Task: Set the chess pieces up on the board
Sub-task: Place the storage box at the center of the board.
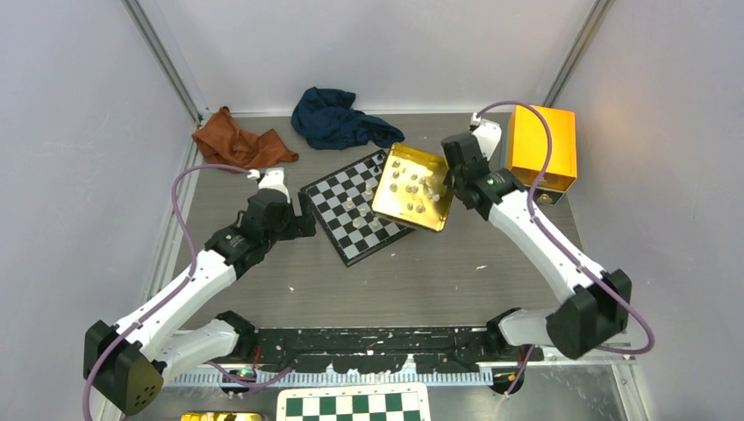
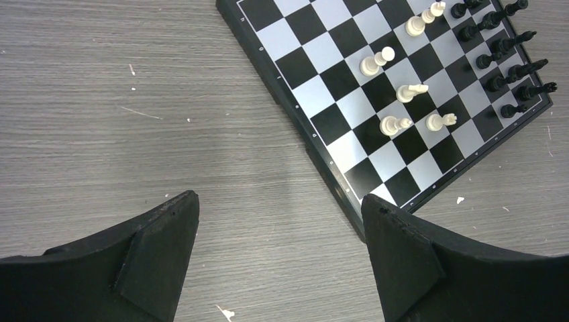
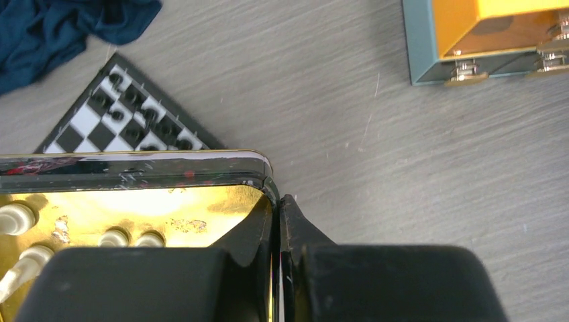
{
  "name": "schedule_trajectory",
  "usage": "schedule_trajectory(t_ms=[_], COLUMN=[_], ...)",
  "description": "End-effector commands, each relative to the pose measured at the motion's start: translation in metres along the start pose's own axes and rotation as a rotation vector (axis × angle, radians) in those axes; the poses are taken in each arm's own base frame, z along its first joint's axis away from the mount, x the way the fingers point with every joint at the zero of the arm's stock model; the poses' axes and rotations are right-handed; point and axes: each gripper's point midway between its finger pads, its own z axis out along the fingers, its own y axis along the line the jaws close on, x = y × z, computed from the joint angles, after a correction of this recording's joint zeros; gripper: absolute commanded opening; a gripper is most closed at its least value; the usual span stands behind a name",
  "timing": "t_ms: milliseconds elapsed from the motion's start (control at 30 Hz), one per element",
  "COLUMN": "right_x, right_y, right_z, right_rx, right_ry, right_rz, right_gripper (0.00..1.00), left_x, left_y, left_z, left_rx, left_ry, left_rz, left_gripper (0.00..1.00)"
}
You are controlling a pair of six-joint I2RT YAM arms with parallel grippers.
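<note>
Several pale chess pieces [image 2: 396, 125] stand on the board [image 2: 315, 94]; left fingers [image 2: 158, 251] spread empty beside it, right fingers [image 3: 376, 282] clench a gold tray [image 3: 168, 201] above it.

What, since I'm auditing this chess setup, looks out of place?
The right claw pinches the rim of a gold tray, holding it over one corner of the board with several chess pieces on it. On the board, white pieces stand scattered on middle squares rather than in rows, and the board lies turned diagonally.
</note>
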Motion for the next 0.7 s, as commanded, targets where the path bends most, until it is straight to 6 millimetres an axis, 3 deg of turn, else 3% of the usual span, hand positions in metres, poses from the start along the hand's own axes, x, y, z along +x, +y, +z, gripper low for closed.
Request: schedule_trajectory(t_ms=[0,167,300,467,667], right_x=[-0.061,-0.098,-0.115,-0.115,-0.119], right_y=[0.018,0.016,0.008,-0.003,-0.016], right_z=[0.026,0.07,0.114,0.174,0.219], right_rx=[-0.058,-0.032,-0.003,0.038,0.057], right_ry=[-0.096,-0.112,-0.1,-0.04,0.024], right_rz=[0.114,0.159,0.175,0.191,0.222], right_gripper=[0.0,0.01,0.0,0.0,0.0], left_x=[-0.024,-0.018,-0.015,-0.01,-0.013], left_y=[-0.013,-0.013,-0.011,-0.018,-0.022], left_z=[-0.004,0.001,0.014,0.034,0.046], left_rx=[0.042,0.041,0.008,-0.025,-0.096], left_ry=[-0.066,-0.062,-0.063,-0.046,-0.03], left_rz=[-0.013,-0.027,-0.037,-0.11,-0.146], left_gripper=[0.91,0.9,0.9,0.89,0.88])
